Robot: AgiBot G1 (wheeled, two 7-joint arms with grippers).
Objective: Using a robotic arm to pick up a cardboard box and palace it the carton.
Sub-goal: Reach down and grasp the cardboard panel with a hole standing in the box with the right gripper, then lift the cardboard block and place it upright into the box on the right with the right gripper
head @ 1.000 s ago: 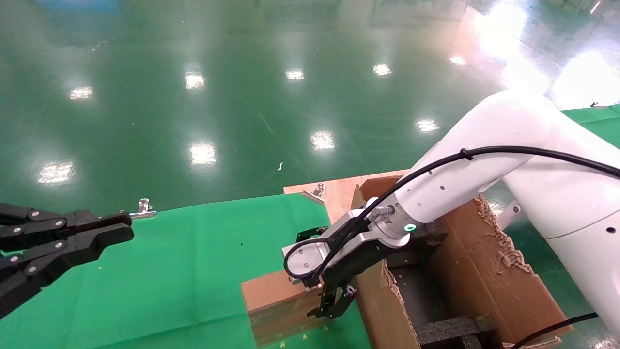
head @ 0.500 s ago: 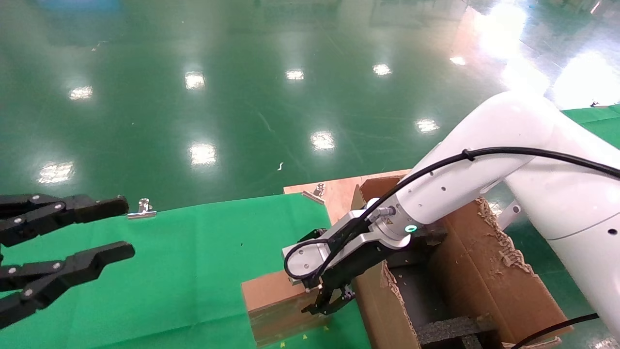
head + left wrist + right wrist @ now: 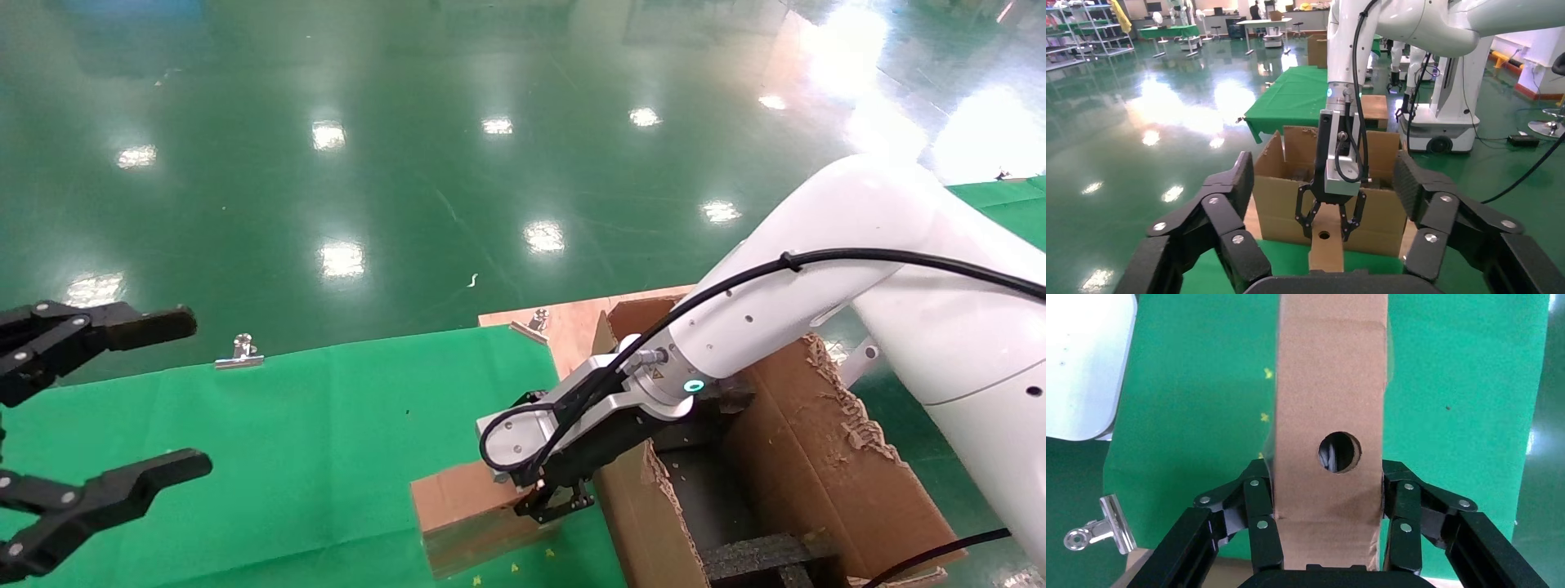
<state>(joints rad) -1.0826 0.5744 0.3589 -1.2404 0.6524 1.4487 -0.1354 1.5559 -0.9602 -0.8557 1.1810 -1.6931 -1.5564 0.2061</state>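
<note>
- Cardboard box (image 3: 470, 510): small, flat, brown, standing on a narrow side on the green cloth (image 3: 327, 441), just beside the carton's left wall. Round hole (image 3: 1339, 452) in its narrow upper face; hole also visible from left wrist cam (image 3: 1324, 234).
- Right gripper (image 3: 549, 500): fingers closing on the box's two broad sides, near the end closest to the carton; right wrist cam shows pads (image 3: 1258, 499) right by the cardboard on both sides.
- Robotic arm (image 3: 817, 278): white, reaches down across the carton's top, black cable (image 3: 858, 257) looped along it.
- Carton (image 3: 809, 465): large, open top, ragged torn edges, black foam (image 3: 760, 555) inside. Stands at cloth's right edge.
- Left gripper (image 3: 139, 400): black, over the cloth's left side, well apart from box, fingers spread wide, holding nothing.
- Metal clip (image 3: 239, 353) on cloth's far edge; a second one (image 3: 533, 322) near the carton.
</note>
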